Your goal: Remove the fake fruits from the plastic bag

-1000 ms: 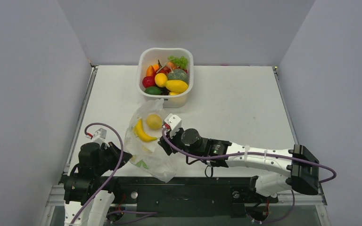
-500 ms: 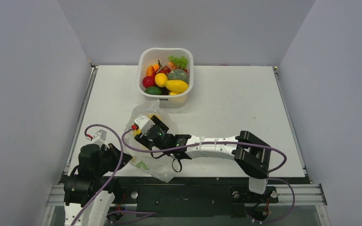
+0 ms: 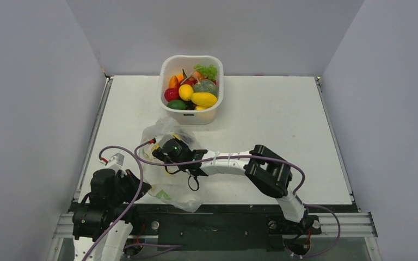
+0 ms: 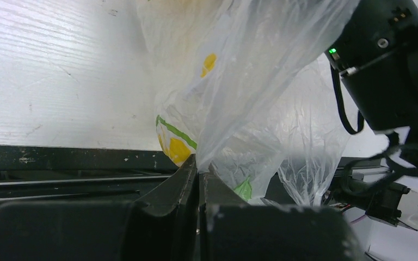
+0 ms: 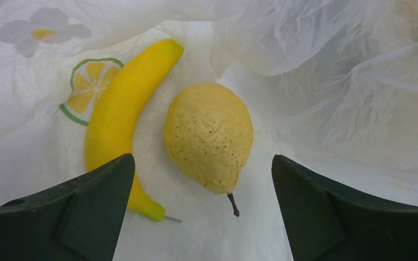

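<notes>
Left arm: the left gripper sits at the near edge of the bench, towards its left corner. Its fingers are pressed together on a fold of the plastic bag (the film rises taut from the pinch). The bag lies crumpled just inside the near edge, left of centre, with its green-and-yellow print showing through.

Right arm: it reaches leftward across the bench, and the right gripper is inside the bag with its fingers spread wide, clamped on nothing. Between and just beyond those fingers, two fake fruits rest on the bag's film. A banana is on the left and a pear-shaped yellow fruit is to its right; they are close together, but whether they touch cannot be told.

At the middle of the far edge stands a white tub holding further fruits, among them a yellow oval one and a green grape bunch.
</notes>
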`<state>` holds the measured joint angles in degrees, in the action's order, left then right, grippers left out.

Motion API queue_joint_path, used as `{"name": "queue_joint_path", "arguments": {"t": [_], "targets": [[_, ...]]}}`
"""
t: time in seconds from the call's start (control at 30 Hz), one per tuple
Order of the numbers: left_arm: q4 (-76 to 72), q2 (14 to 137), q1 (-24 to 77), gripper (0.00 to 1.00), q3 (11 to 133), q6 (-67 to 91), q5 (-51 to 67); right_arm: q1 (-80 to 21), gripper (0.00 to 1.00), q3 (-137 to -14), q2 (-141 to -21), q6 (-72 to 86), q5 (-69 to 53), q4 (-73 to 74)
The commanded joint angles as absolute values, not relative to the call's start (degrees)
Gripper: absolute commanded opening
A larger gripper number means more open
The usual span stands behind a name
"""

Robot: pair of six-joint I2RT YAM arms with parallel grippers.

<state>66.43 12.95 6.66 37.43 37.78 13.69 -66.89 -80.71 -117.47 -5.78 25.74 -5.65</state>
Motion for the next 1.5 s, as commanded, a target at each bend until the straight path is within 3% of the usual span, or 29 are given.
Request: {"name": "queue_joint_path", "arguments": {"t": [0.0, 0.43, 0.63, 0.7, 0.93, 1.07, 1.13, 1.47], "targets": [[67.28, 14.24, 6.41, 0.00, 40.31, 34.57, 13.44, -65.43, 0.92, -85.53, -120.69, -5.04, 26.30, -8.42], [67.79, 15.78, 6.34, 0.00, 41.20, 32.86, 13.55, -62.83, 0.95, -93.22, -128.90, -1.85, 26.27, -5.68], [67.54, 16.46, 6.34, 0.00, 41.99, 32.98, 12.82, -60.84, 0.89, -94.01, -129.99, -0.18, 25.55, -3.66], [67.41, 16.48, 6.38, 0.00, 42.09, 33.30, 12.80, -60.59, 0.82, -94.08, -129.92, -0.10, 24.73, -3.53], [67.01, 16.43, 6.42, 0.00, 41.99, 34.21, 13.09, -61.96, 0.40, -94.42, -127.32, -1.30, 22.44, -1.51], [66.09, 16.40, 6.42, 0.00, 41.56, 34.74, 12.82, -63.80, 0.20, -91.13, -121.77, -0.48, 21.77, -2.04], [65.05, 16.69, 6.37, 0.00, 41.27, 35.02, 12.94, -65.30, 0.14, -89.13, -118.50, -0.06, 21.01, -1.94], [59.48, 20.64, 6.36, 0.00, 42.47, 35.71, 12.56, -67.29, 0.04, -77.50, -101.89, 10.20, 6.06, -1.98]]}}
